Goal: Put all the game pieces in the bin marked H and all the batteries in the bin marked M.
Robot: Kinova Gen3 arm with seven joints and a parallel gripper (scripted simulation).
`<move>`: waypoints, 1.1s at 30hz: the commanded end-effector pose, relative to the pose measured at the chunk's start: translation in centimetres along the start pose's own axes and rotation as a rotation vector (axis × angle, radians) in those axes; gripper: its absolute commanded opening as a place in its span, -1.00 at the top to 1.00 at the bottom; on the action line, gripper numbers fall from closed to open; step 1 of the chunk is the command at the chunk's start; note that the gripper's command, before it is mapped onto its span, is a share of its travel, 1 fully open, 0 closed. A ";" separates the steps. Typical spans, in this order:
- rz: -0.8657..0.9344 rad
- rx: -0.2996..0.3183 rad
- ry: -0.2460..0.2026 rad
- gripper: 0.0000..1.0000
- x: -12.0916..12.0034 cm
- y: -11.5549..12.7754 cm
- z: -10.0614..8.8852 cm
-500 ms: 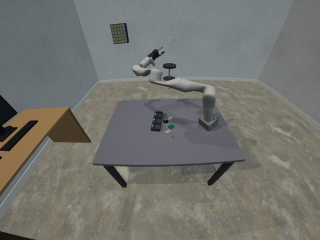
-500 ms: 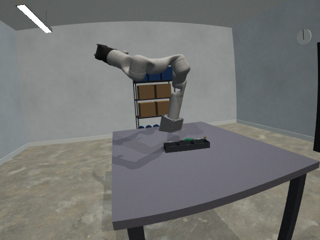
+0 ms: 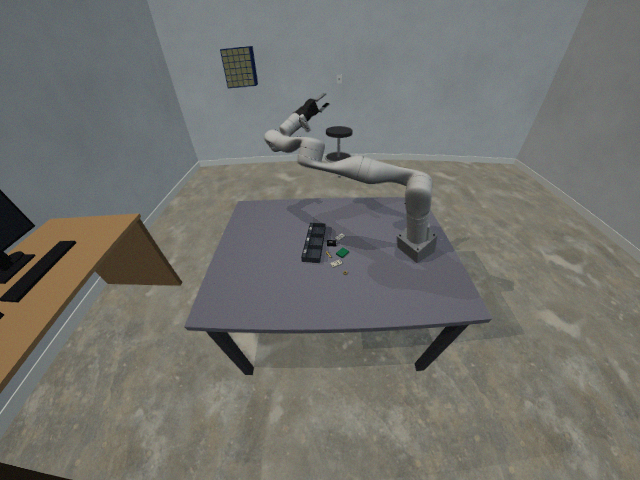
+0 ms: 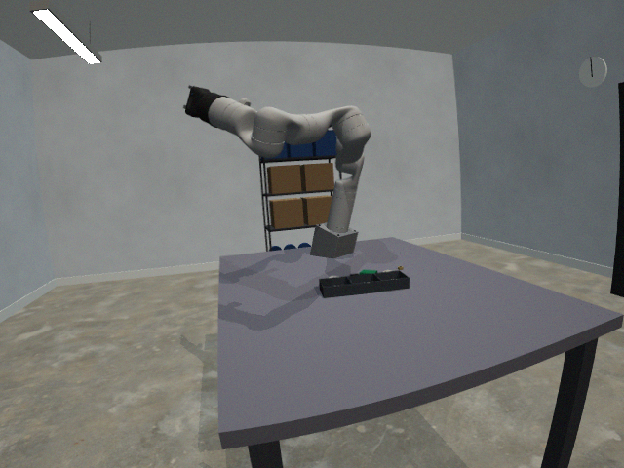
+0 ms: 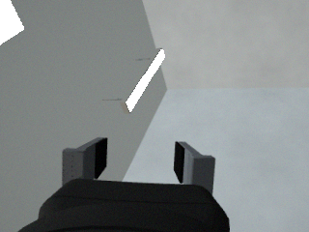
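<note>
A black row of three joined bins (image 3: 313,241) stands near the middle of the purple table; it also shows in the exterior view (image 4: 364,283). Their letters are too small to read. Several small things lie on the table just right of the bins: a black piece (image 3: 331,241), a pale piece (image 3: 339,236), a green square piece (image 3: 342,252), a small yellow piece (image 3: 328,254), a pale piece (image 3: 336,264) and a tiny ring-like piece (image 3: 344,272). My gripper (image 3: 321,101) is open and empty, high in the air beyond the table's far edge. The wrist view shows only its fingers, wall and ceiling.
The arm's base (image 3: 416,246) stands on the table right of the small things. A wooden desk (image 3: 67,268) is at the left, off the table. A stool (image 3: 338,140) stands behind the table. A shelf with boxes (image 4: 298,196) stands behind the base.
</note>
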State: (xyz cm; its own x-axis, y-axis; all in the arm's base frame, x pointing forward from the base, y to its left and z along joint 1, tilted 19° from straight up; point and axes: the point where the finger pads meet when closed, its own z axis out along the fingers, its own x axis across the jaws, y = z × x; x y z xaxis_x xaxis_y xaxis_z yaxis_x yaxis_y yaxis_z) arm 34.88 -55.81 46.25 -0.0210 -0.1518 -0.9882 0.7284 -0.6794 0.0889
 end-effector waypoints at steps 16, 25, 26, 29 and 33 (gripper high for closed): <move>0.002 0.001 0.000 0.39 10.3 -0.5 -5.0; 0.002 0.001 0.000 0.39 15.6 -0.7 -7.6; 0.002 0.001 0.000 0.39 16.3 -0.7 -7.9; 0.002 0.001 0.000 0.39 18.6 -0.8 -9.0; 0.002 0.001 0.000 0.39 21.6 -0.9 -10.5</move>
State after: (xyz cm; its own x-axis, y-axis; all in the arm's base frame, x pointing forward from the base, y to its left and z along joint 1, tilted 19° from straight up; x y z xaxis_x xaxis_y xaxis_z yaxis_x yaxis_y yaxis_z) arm 40.42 -50.89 25.96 0.0026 -0.1557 -0.9878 0.7250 -0.6800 0.1091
